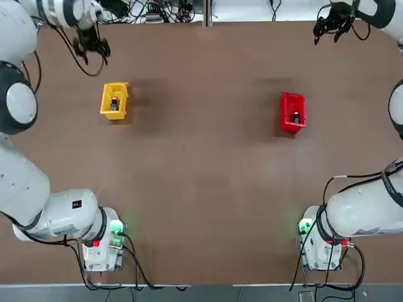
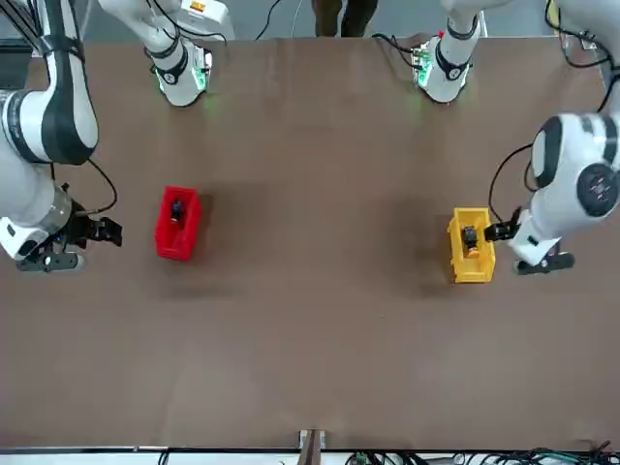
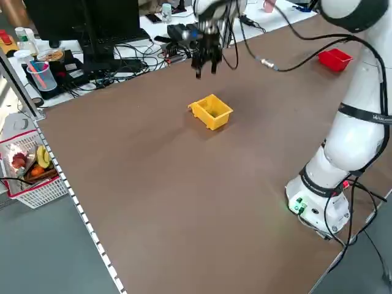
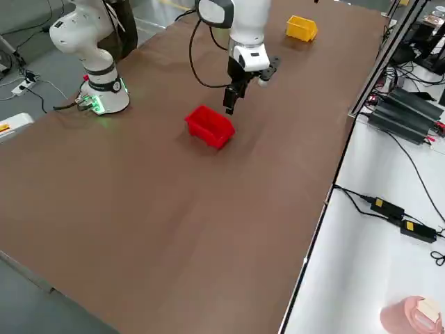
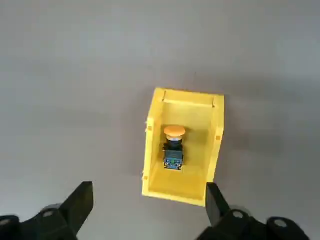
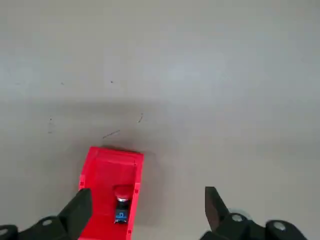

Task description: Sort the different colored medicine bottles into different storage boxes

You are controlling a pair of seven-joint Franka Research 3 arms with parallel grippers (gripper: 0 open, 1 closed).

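Sorting looks done; step in hand likely retreat — lift both arms straight, rims untouched. Top view, right of centre: red-capped push button [image 6: 121, 212] inside red box [image 1: 293, 97]. Upper left: orange-capped push button [image 5: 173, 154] inside yellow box [image 1: 115, 86]. Beyond — left gripper [image 1: 96, 61] upper left, right gripper [image 1: 326, 41] upper right, both pointing down, fingers apart, empty.

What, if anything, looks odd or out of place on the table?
Nothing stands out: the orange-capped push button lies in the upright yellow box, the red-capped one in the upright red box, with no visible spill.
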